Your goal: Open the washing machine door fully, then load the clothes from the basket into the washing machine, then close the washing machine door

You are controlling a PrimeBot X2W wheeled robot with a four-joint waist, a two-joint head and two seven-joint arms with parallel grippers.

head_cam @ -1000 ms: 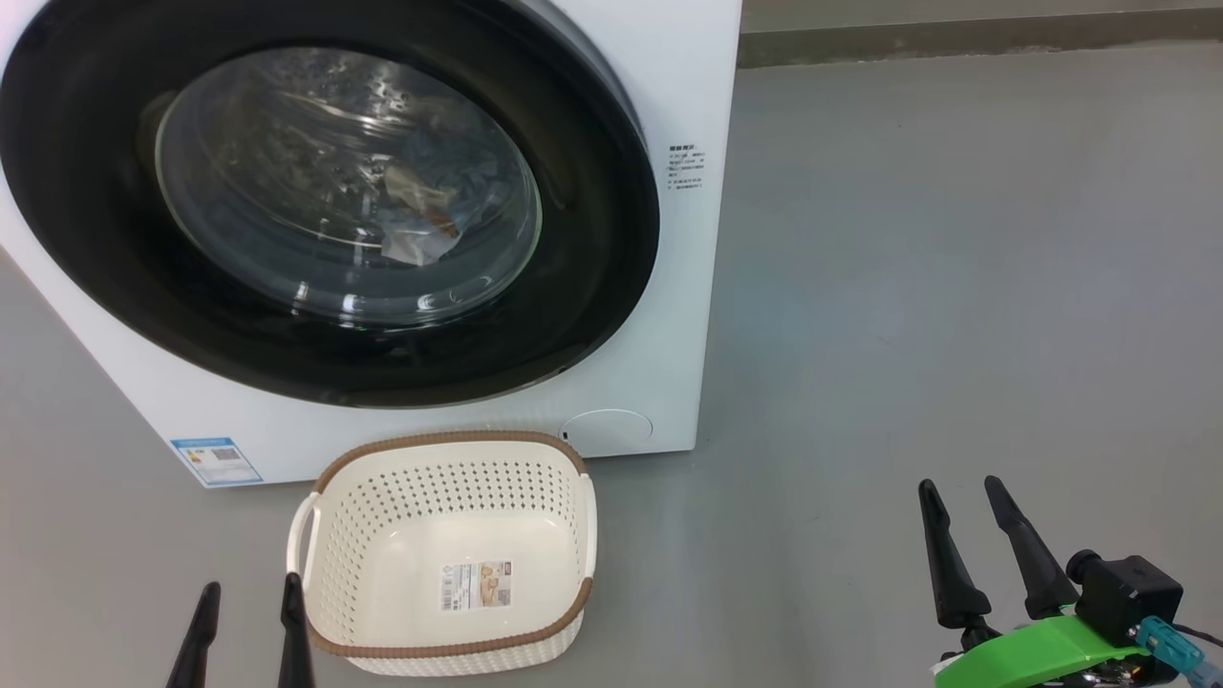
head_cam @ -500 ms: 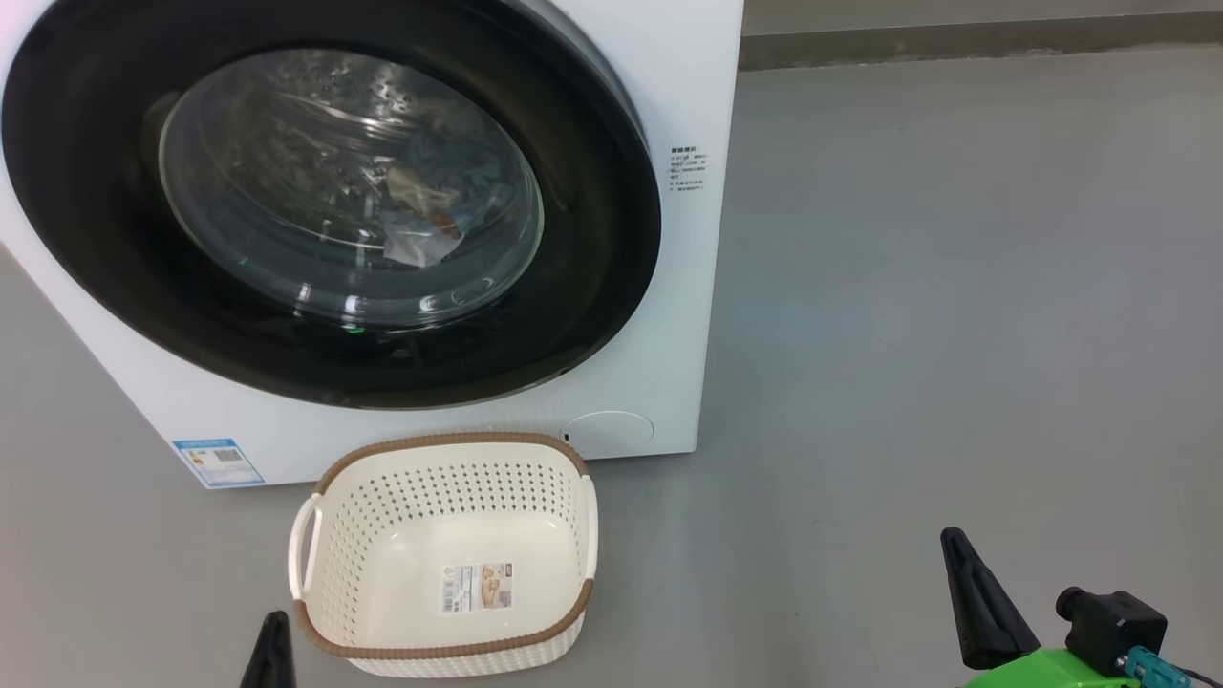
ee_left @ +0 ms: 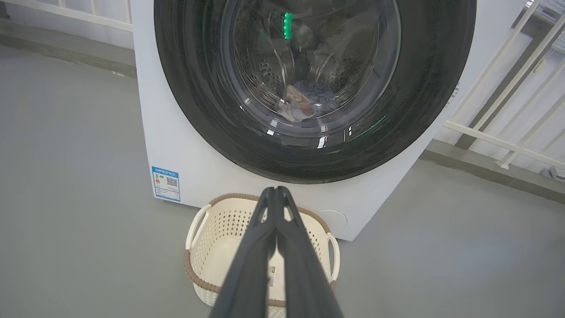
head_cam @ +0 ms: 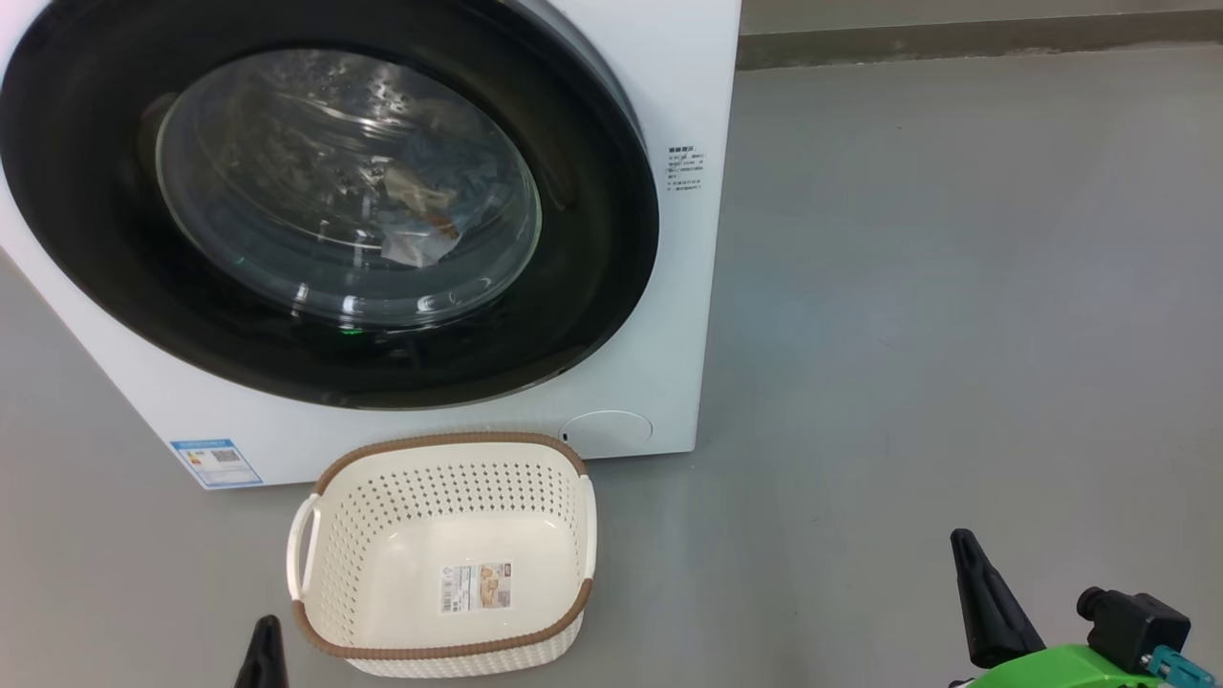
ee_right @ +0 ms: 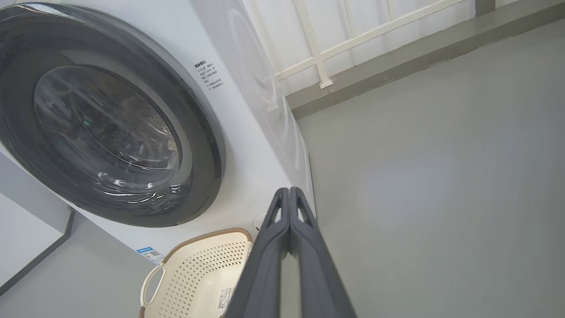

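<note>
The white washing machine [head_cam: 688, 315] stands at upper left with its round black-rimmed door [head_cam: 592, 287] shut against the front. Through the glass I see the clothes [head_cam: 430, 205], blue and cream fabric lying in the drum, also visible in the left wrist view as clothes [ee_left: 304, 104]. The cream basket [head_cam: 330, 573] sits on the floor in front of the machine with nothing in it but its label sticker. My left gripper [head_cam: 265, 635] is shut at the bottom edge, just left of the basket. My right gripper [head_cam: 965, 549] is shut at lower right, well away from everything.
Grey floor [head_cam: 908, 287] stretches to the right of the machine. A low kerb [head_cam: 955, 38] runs along the back, with a white railing [ee_right: 335, 44] above it. A blue energy label [head_cam: 215, 462] marks the machine's lower left corner.
Both grippers have shut, their fingers coming together, and both have dropped lower toward the bottom edge of the head view. Machine, door and basket stay put.
</note>
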